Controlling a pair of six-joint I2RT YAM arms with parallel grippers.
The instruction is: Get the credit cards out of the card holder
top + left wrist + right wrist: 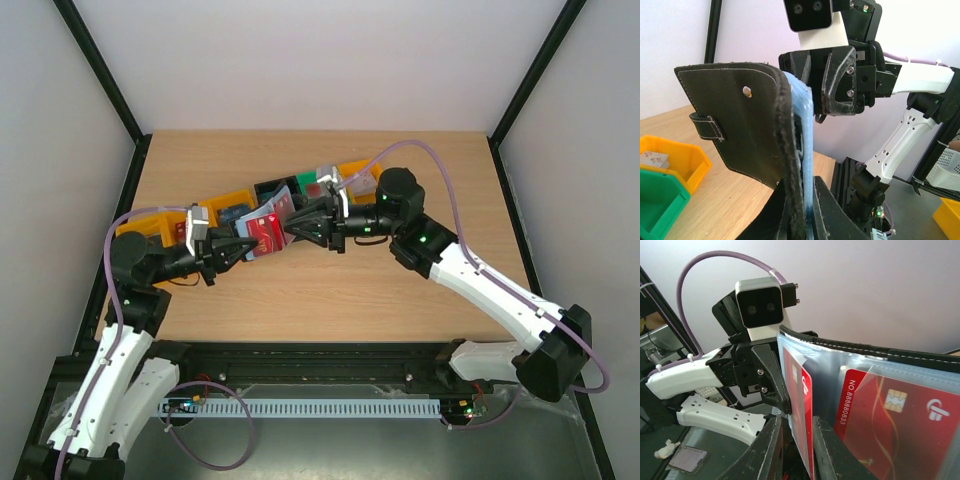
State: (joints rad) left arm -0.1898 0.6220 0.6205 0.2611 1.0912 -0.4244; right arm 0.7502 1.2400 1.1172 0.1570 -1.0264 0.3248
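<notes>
Pale walls and black frame posts — around a wooden table.

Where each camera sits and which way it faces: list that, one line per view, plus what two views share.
Top external: above and behind the arms, looking down at the table; both arms show, left gripper and right gripper meeting at the card holder.
Left wrist: on the left wrist, facing the right gripper; own fingers clamp the holder's black back.
Right wrist: on the right wrist, facing the left gripper; own fingers flank a red card.
Shared: both wrist views show the card holder, from opposite sides.
</notes>
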